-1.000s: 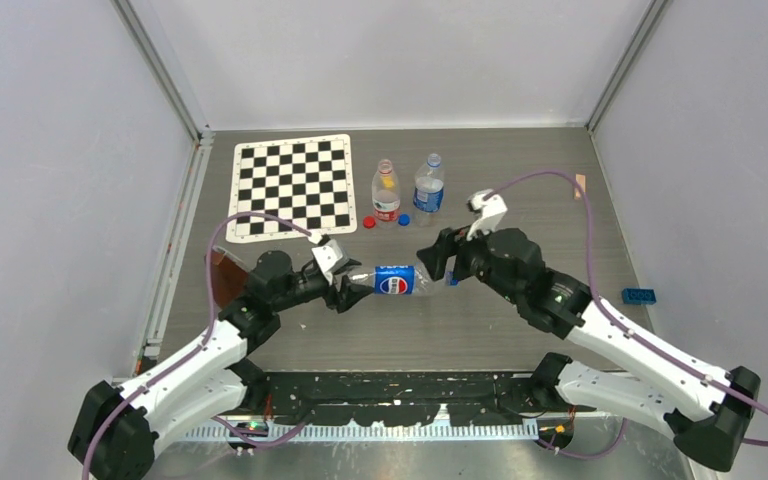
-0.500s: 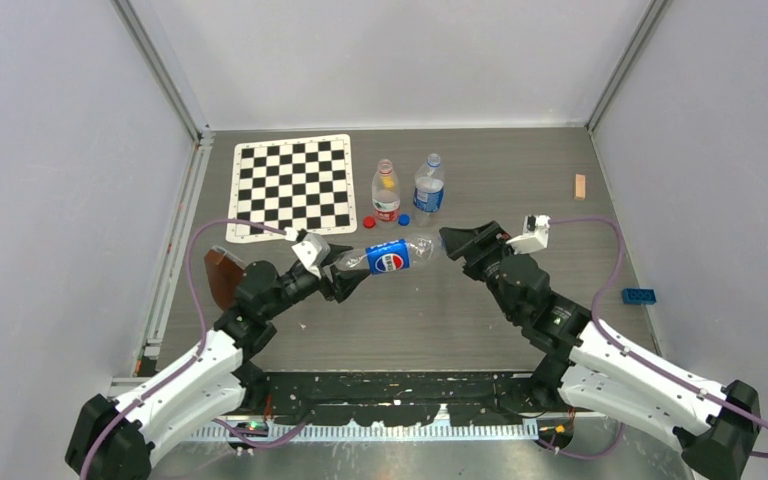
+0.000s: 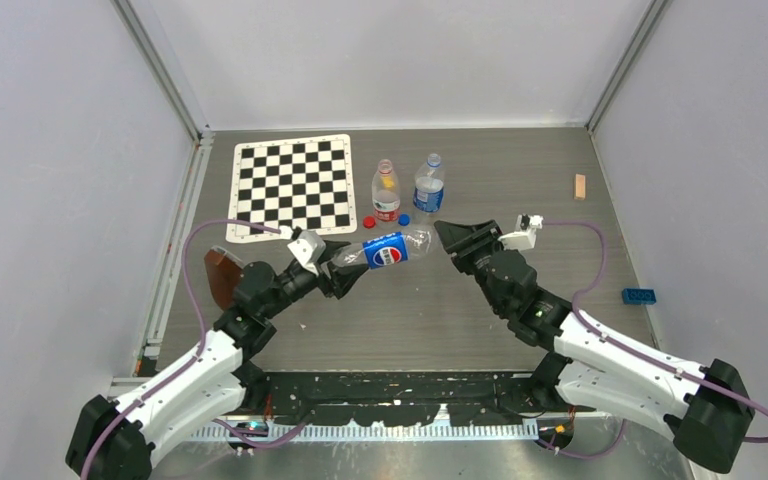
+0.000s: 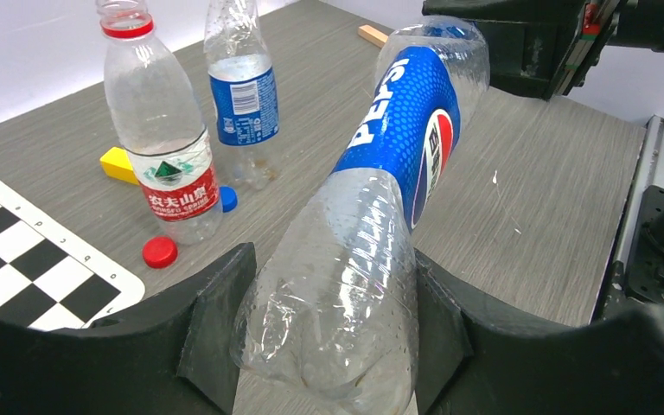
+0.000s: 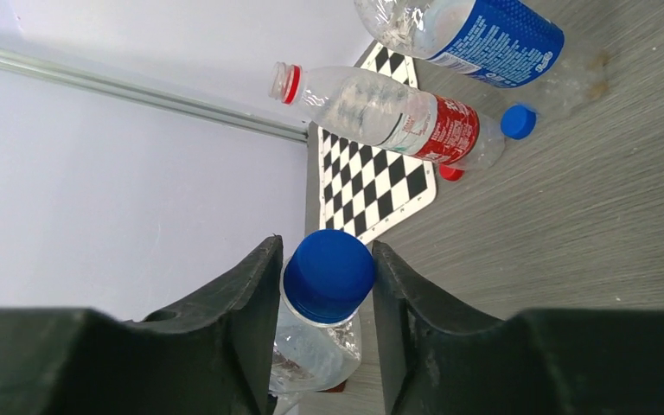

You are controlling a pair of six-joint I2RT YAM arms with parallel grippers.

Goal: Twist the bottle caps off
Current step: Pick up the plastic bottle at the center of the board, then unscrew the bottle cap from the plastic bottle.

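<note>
right gripper pinches blue cap on Pepsi bottle, held midair; left gripper clamps its base at 8 o'clock. At 12, red-label bottle and blue-label bottle stand, red cap and loose blue cap beside (two apparently done), last unscrewing left

From the left wrist you cannot see the Pepsi bottle's blue cap: the right gripper covers it. Behind that bottle, the red-label bottle half hides a yellow block.
</note>
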